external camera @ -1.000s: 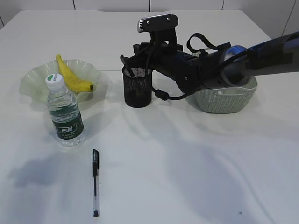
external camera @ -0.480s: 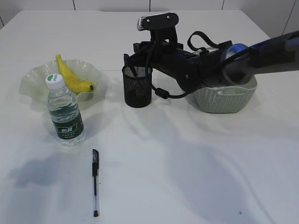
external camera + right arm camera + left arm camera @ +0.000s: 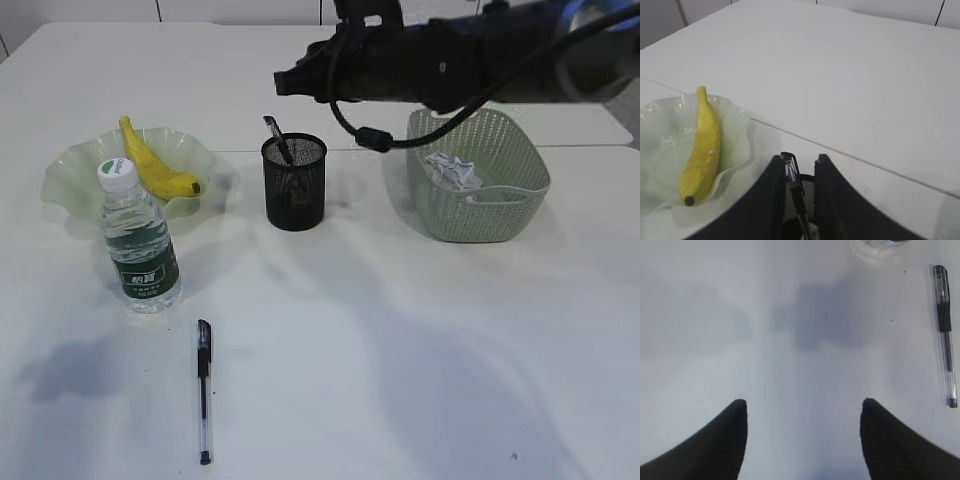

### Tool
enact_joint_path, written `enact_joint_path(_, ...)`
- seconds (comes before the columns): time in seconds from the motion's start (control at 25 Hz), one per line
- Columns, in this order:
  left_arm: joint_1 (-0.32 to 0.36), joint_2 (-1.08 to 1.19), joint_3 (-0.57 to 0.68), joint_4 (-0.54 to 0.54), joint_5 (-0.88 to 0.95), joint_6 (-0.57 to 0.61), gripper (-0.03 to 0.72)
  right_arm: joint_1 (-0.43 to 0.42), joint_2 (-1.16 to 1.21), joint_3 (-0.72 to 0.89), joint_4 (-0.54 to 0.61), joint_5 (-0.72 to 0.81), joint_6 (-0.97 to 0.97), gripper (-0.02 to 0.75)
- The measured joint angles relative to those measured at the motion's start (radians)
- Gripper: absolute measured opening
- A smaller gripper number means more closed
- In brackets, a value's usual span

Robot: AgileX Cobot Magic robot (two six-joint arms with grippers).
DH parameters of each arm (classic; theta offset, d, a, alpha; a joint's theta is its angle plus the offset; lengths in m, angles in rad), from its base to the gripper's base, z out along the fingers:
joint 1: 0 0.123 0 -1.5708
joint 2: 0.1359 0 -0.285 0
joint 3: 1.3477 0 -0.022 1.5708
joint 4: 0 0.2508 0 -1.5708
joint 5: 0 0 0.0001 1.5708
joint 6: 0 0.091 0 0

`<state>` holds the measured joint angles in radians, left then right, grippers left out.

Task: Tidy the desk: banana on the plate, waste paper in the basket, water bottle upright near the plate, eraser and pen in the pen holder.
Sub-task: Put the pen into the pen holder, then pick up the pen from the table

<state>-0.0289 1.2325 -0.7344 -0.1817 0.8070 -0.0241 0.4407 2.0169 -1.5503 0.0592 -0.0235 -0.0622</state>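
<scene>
The right gripper (image 3: 799, 160) hangs above the pen holder (image 3: 294, 182), its fingers a narrow slit apart and clamped on nothing. Through that slit the right wrist view looks down on a dark pen (image 3: 277, 138) that stands in the holder. This pen leans on the rim away from the basket side, long axis steeply upright, top end poking above the mesh. The left gripper (image 3: 802, 402) is spread wide and empty. It hovers low over bare desk (image 3: 400, 350), well nearer the camera than the holder and off to the plate side. Between it and the holder's near side lies a second pen (image 3: 204, 390), flat on the desk and touching nothing. Its long axis runs from the near edge of the desk roughly toward the holder, black cap end toward the holder and plain barrel end toward the camera. The banana (image 3: 155, 160) lies in the plate (image 3: 70, 175) out to the holder's left in the exterior view. The water bottle (image 3: 140, 245) stands upright just before that plate, and the waste paper (image 3: 452, 170) sits in the basket (image 3: 480, 210) on the holder's other side. I judge the step in hand to be the loose pen. The left gripper would need to shift over it, straddle the barrel across its length, close, and carry it to the holder tip-down. I cannot make out whether the eraser is in the holder.
</scene>
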Motion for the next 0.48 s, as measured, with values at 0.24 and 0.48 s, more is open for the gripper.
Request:
enact_joint_path(0.24, 0.0, 0.0, 0.0, 0.0, 0.002, 0.0, 0.496, 0.0, -0.162, 0.0, -0.001, 0.299, 0.0, 0.163)
enact_joint_path(0.48, 0.0, 0.0, 0.0, 0.0, 0.012, 0.0, 0.496, 0.0, -0.281, 0.0, 0.0, 0.62, 0.062, 0.171)
